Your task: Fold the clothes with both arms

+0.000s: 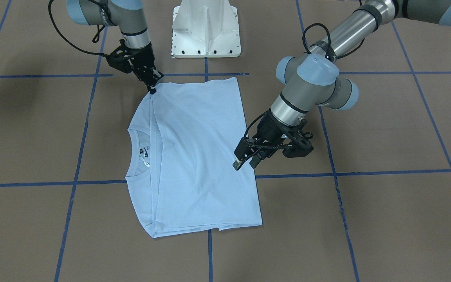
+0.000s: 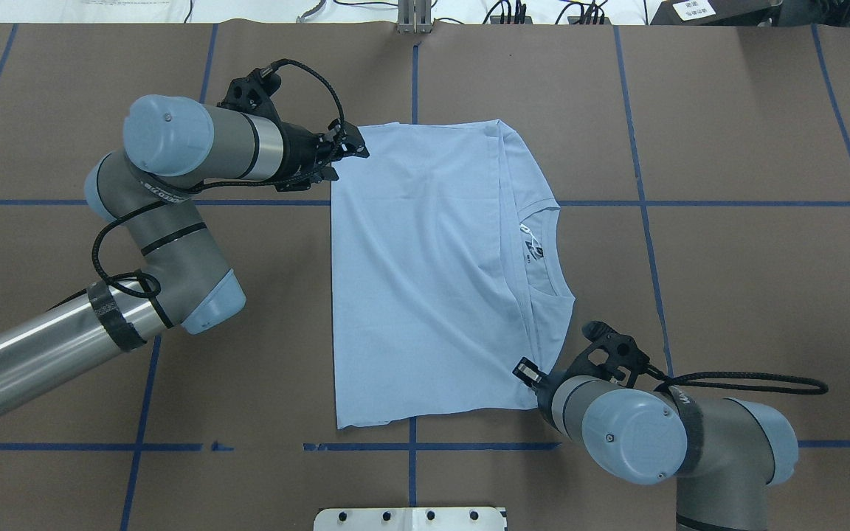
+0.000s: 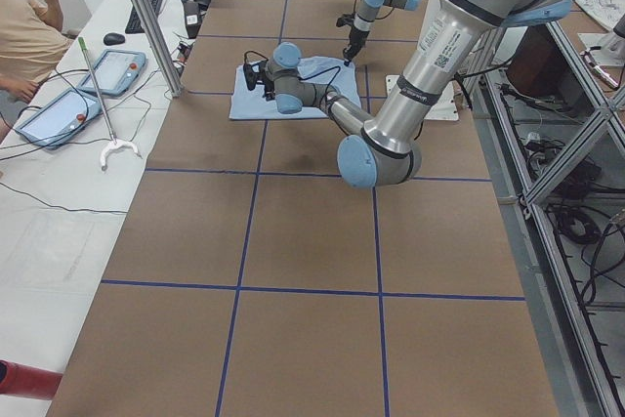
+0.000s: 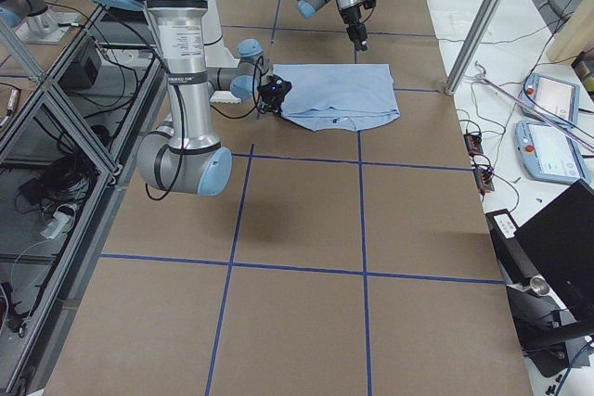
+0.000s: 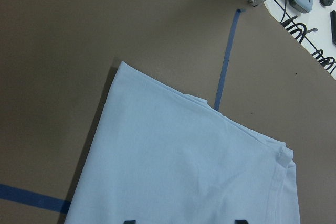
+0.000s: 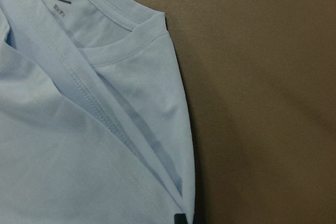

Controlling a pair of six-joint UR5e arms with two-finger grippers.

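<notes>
Soft, matt knit cloth on the T-shirt (image 1: 202, 156), faintly creased; ribbed at the collar (image 6: 126, 45). Matt brown paper-like counter (image 1: 386, 235), crossed with smooth blue tape (image 1: 366, 172). Brushed silver metal on the left arm (image 2: 26, 354), smooth light blue plastic on its joint caps (image 2: 167, 134). Matt black on the left claw (image 1: 245, 165) and right claw (image 1: 153, 91).

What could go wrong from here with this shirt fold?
The right gripper looks shut on one corner of the shirt, while the left gripper hovers open over a side edge. Lifting now would likely drag the fold askew. Also, several layers stack at the right gripper's corner; its jaws may hold only some, letting the rest slip.
</notes>
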